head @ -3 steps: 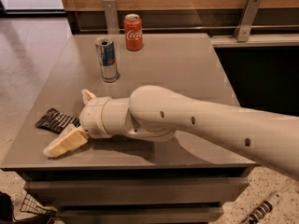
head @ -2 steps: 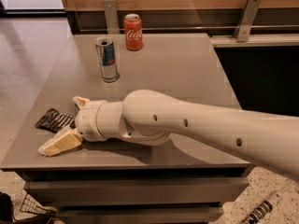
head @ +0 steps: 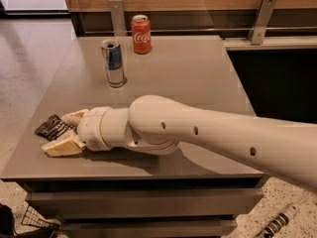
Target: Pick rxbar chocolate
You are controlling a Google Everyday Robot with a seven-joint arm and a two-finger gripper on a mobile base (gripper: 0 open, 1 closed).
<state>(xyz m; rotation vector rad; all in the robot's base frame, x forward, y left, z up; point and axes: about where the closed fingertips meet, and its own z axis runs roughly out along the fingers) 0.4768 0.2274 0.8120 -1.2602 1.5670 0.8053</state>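
Observation:
The rxbar chocolate (head: 51, 127), a small flat dark bar with pale stripes, lies near the front left corner of the grey table (head: 183, 73). My gripper (head: 63, 131) is low over the table and open, with one cream finger (head: 74, 117) behind the bar and the other (head: 62, 147) in front of it. The bar's right end lies between the fingers; its left end sticks out. The arm reaches in from the right across the table's front.
A slim blue and silver can (head: 114, 63) stands upright behind the gripper. A red Coca-Cola can (head: 141, 34) stands at the table's back edge. A wooden wall with metal brackets runs behind. The table's left and front edges are close to the bar.
My gripper has moved left along the table's front, so that its fingers now straddle the bar's right end. The bar has shifted slightly left; the cans have not moved.

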